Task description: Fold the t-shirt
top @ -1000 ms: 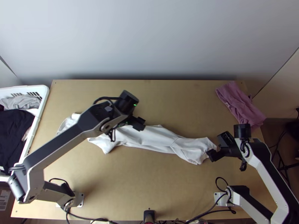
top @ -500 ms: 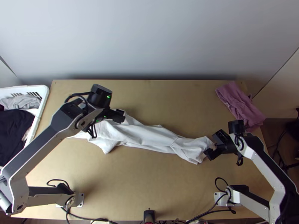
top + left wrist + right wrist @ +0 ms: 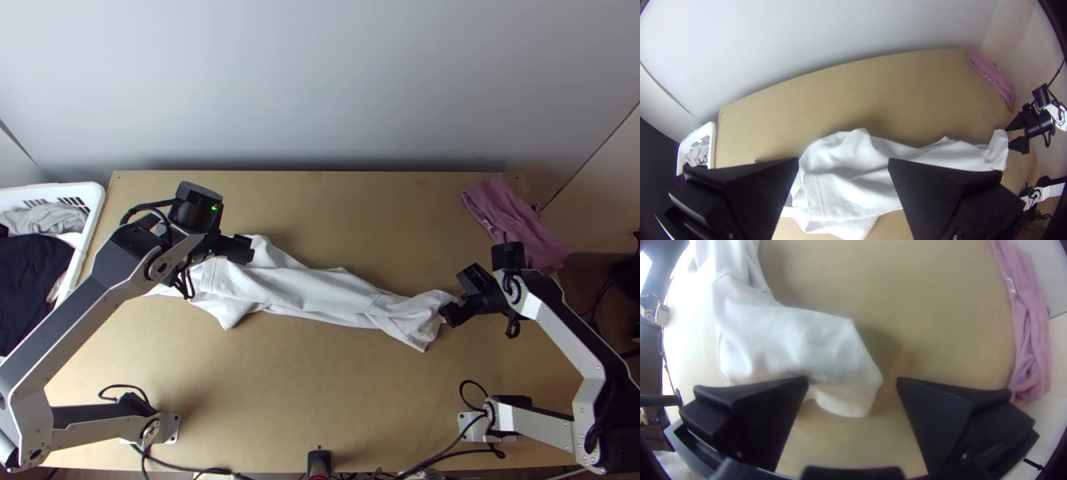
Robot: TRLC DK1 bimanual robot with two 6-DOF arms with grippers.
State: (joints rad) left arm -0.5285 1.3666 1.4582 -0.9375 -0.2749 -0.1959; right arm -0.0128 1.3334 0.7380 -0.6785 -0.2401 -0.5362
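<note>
1. Left tool [image 3: 843, 161] has swung toward the basket [image 3: 96, 202] over the last second; it is above the shirt's rumpled, wider end with its fingers well spread, gripping nothing.
2. Right tool [image 3: 852, 381] has shifted a little toward the bench's far side. Its fingers are also wide apart, at the shirt's narrower end, with cloth showing between them but not pinched.
3. The shirt [image 3: 320, 292] lies bunched in a long, slanting strip across the bench [image 3: 320, 400]. The end beside the right arm's fingers has moved slightly toward the far side.
4. For the task, that puts both ends within easy reach, but no neat fold has been made. Spreading the cloth flat probably comes first; pulling only one end could twist it more.
5. No brand, label or writing can be read.
</note>
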